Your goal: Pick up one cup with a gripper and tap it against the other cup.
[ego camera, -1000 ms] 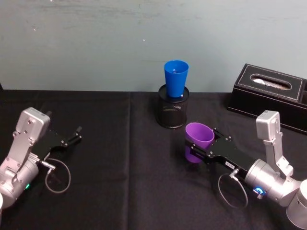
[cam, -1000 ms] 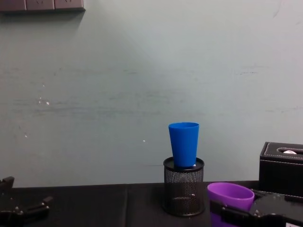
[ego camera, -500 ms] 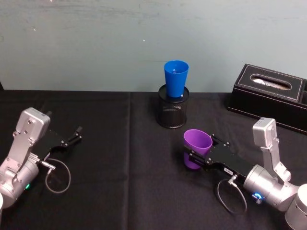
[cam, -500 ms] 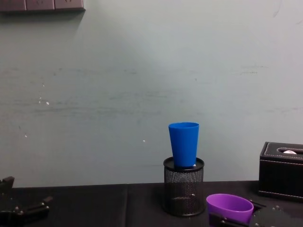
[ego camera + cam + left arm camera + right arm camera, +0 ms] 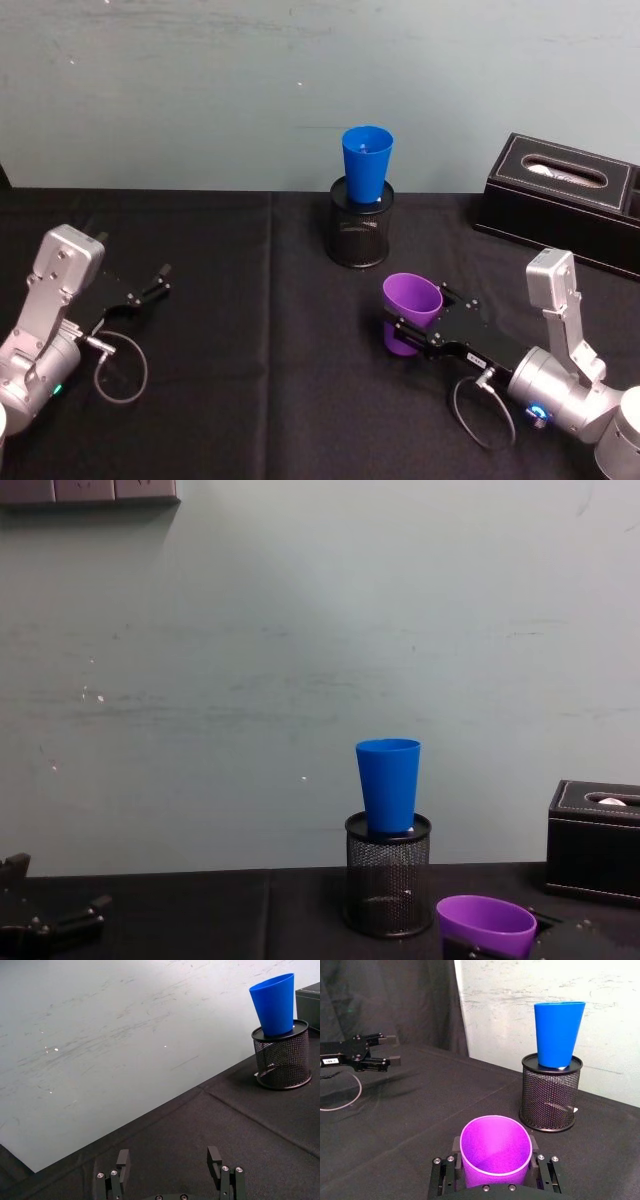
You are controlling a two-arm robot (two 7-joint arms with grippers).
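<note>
The right gripper (image 5: 402,330) has the purple cup (image 5: 412,300) clamped in the head view. The cup is upright at the near right of the counter (image 5: 250,380), well apart from the blue cup (image 5: 366,165) standing on the mesh pen holder (image 5: 360,238) farther back, and the left gripper (image 5: 158,282) sits near left, fingers spread, holding nothing. Left wrist view shows those fingers apart with the blue cup far off, and the right wrist view looks into the purple cup's mouth between the jaws. Chest view catches the purple rim low, right of the holder.
</note>
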